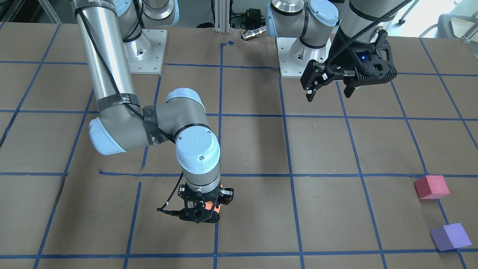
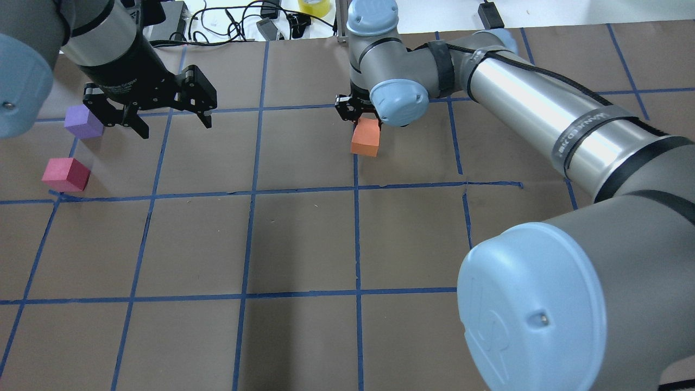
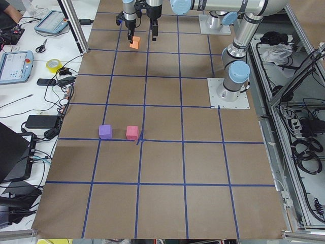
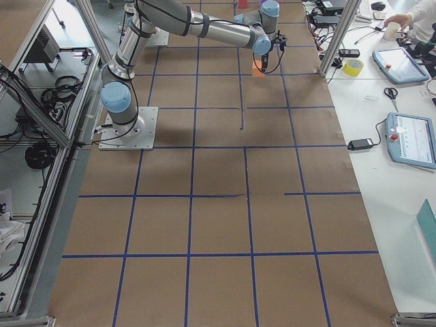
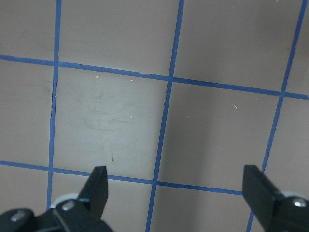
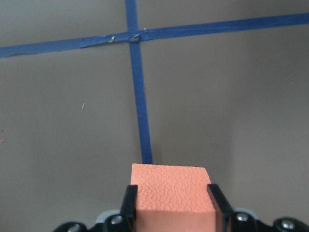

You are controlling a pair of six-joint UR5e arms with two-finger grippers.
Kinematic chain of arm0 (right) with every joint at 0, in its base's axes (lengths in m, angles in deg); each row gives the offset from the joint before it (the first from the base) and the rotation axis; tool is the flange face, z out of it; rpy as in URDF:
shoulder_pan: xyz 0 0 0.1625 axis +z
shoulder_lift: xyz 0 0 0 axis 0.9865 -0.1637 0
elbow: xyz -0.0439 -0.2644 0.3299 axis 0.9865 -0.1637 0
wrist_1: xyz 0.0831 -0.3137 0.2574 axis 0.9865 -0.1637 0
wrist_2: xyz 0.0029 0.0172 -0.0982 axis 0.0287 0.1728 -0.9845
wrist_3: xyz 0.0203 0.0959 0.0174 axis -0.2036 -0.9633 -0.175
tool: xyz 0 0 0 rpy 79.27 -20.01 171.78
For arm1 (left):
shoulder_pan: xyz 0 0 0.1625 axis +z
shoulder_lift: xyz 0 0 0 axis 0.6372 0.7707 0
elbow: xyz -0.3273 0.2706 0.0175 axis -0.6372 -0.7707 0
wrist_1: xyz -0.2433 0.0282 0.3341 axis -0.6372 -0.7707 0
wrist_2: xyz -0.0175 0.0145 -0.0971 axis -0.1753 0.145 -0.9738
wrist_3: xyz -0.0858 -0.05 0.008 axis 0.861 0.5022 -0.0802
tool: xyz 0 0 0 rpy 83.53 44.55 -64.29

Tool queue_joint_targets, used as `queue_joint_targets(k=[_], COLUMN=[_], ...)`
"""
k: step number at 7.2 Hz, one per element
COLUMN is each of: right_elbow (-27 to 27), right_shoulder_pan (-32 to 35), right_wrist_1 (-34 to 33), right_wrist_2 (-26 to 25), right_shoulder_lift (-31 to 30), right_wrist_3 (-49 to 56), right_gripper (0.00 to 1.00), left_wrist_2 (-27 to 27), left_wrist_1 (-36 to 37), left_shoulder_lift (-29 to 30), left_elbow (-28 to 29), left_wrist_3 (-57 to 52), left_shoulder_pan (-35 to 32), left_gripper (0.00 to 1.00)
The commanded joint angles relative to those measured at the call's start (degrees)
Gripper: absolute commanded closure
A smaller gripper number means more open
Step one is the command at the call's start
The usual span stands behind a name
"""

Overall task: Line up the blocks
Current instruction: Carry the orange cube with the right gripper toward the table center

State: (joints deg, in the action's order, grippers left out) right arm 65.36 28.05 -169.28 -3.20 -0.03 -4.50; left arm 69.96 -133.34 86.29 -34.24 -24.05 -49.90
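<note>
While the orange block point(image 2: 365, 138) is clamped in the right hand point(image 6: 171, 195) at the middle of the desk point(image 2: 304, 244), well apart from the red-pink block point(image 2: 66, 175) and purple block point(image 2: 83, 121) at left, and the left hand point(image 2: 175, 127) is spread apart and empty, a leftward carry into their line is judged next.

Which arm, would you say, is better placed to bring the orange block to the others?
Probably the right: the right gripper is shut on the orange block; the left gripper hangs open, empty, far from it.
</note>
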Motion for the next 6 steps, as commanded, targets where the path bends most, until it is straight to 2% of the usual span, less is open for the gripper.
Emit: queue_joint_targets(k=[1, 4, 5, 6], right_elbow=[-0.7, -0.5, -0.5, -0.3], right_shoulder_pan=[3.4, 4.3, 4.3, 4.4], right_wrist_1=[0.8, 3.2, 2.7, 2.5], right_wrist_2=[-0.9, -1.3, -1.2, -1.2], right_shoulder_lift=[1.6, 1.5, 1.3, 1.5], right_wrist_3=[-3.6, -3.5, -1.9, -0.7], right_gripper=[0.80, 0.80, 0.76, 0.53], left_wrist_2=[0.0, -0.2, -0.3, -0.5], left_wrist_1=[0.2, -0.3, -4.1, -4.9], left_shoulder_lift=[0.3, 0.0, -0.3, 0.0], left_elbow=[0.0, 0.3, 0.4, 0.8], left_wrist_3=[0.0, -0.7, -0.4, -1.0], left_shoulder_pan=[0.1, 0.3, 0.3, 0.3], left_gripper=[0.00, 0.00, 0.00, 0.00])
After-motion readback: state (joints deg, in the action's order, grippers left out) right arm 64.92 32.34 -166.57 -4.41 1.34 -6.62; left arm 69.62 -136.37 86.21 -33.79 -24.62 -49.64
